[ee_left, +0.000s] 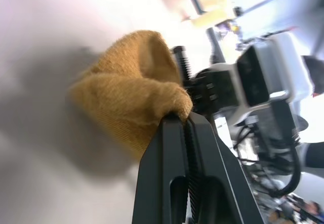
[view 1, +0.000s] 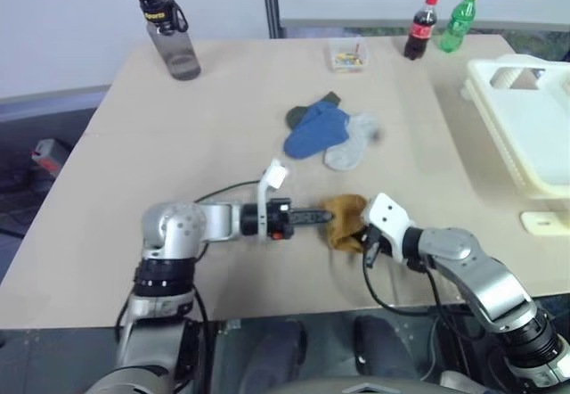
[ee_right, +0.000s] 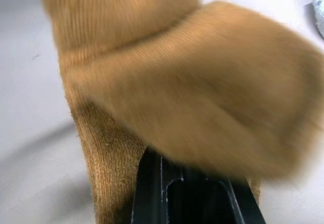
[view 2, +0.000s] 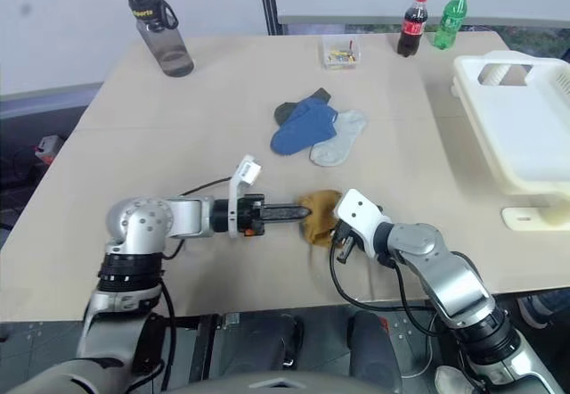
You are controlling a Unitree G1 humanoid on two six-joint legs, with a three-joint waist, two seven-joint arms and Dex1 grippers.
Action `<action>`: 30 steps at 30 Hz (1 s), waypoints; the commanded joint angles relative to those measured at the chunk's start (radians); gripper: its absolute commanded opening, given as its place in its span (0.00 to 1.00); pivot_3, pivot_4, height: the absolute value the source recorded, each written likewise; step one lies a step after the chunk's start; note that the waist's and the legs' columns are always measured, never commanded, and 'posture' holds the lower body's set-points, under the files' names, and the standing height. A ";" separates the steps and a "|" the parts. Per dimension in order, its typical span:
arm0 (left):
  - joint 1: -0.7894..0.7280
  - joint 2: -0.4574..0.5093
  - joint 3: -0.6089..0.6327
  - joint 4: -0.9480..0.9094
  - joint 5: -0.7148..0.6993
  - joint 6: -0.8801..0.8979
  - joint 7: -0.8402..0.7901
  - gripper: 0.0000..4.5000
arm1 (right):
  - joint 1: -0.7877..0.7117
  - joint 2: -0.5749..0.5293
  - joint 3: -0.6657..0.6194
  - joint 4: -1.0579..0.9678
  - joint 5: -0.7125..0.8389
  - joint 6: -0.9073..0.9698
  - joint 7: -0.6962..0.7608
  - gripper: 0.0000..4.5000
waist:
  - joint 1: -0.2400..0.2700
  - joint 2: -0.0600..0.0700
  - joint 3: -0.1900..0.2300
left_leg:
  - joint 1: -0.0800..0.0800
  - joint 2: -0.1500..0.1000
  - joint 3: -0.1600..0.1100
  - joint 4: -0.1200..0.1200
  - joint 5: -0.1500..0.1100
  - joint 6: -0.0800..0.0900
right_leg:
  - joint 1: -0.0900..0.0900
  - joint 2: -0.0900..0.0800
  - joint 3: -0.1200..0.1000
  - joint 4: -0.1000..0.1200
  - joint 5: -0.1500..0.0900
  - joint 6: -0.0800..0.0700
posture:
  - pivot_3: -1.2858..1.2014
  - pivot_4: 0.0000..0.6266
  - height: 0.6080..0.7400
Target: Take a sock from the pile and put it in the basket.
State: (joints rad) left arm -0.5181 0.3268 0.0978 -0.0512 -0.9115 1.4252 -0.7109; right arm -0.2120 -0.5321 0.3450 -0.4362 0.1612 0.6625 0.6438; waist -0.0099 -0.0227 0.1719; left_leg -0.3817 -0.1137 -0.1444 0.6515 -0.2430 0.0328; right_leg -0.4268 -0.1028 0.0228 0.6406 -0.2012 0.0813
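A mustard-yellow sock (view 1: pixel 346 220) hangs bunched just above the table near its front edge, held from both sides. My left gripper (view 1: pixel 326 218) reaches in level from the left, shut on the sock's edge; in the left wrist view its fingers (ee_left: pixel 172 148) pinch the knit fabric (ee_left: pixel 126 97). My right gripper (view 1: pixel 362 235) comes in from the right, shut, with the sock (ee_right: pixel 177 82) draped over its fingers (ee_right: pixel 152 188). The pile (view 1: pixel 325 131) of blue, pale grey and dark green socks lies behind, mid-table. The cream-white basket (view 1: pixel 534 135) stands at the right edge.
A grey water bottle (view 1: pixel 169 33) stands at the back left. A small clear box (view 1: pixel 347 53), a cola bottle (view 1: pixel 420 27) and a green bottle (view 1: pixel 458 21) line the back edge. A small white piece (view 1: pixel 543 223) lies before the basket.
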 commanded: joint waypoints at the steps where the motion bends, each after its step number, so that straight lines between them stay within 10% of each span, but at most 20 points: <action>1: -0.031 -0.047 -0.011 0.014 -0.032 -0.016 -0.008 0.01 | 0.023 -0.005 -0.001 -0.016 0.003 0.016 0.005 0.00 | -0.001 0.000 0.000 | 0.000 0.000 0.000 0.000 0.000 0.000 | 0.000 0.000 0.000 0.000 0.000 0.000 | 0.52 0.24 1.00; 11: -0.049 -0.082 -0.038 0.064 -0.022 -0.065 -0.036 0.01 | 0.055 -0.017 -0.007 -0.057 -0.005 0.038 -0.012 0.00 | 0.001 0.000 0.000 | 0.000 -0.001 0.000 0.000 0.000 0.000 | 0.000 0.000 0.000 0.000 0.000 0.000 | 0.52 0.24 1.00; 18: -0.027 -0.022 -0.058 0.067 0.005 -0.088 -0.054 0.51 | 0.043 -0.011 -0.002 -0.048 -0.007 0.037 -0.015 0.00 | 0.002 0.000 0.000 | 0.000 -0.001 0.000 0.000 0.000 0.000 | 0.000 0.000 0.000 0.000 0.000 0.000 | 0.52 0.24 1.00; 30: -0.031 -0.024 -0.005 0.055 -0.082 -0.033 -0.067 0.51 | 0.031 -0.010 0.027 -0.039 -0.025 0.020 -0.006 0.00 | -0.001 0.000 0.000 | 0.000 0.000 0.000 0.000 0.000 0.000 | 0.000 0.000 0.000 0.000 0.000 0.000 | 0.52 0.24 1.00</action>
State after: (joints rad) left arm -0.5445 0.2962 0.0784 0.0296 -0.9614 1.3877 -0.7564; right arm -0.1836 -0.5411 0.3480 -0.4797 0.1420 0.6790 0.6276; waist -0.0106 -0.0226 0.1719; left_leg -0.3820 -0.1141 -0.1446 0.6512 -0.2431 0.0326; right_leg -0.4269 -0.1031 0.0227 0.6402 -0.2013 0.0815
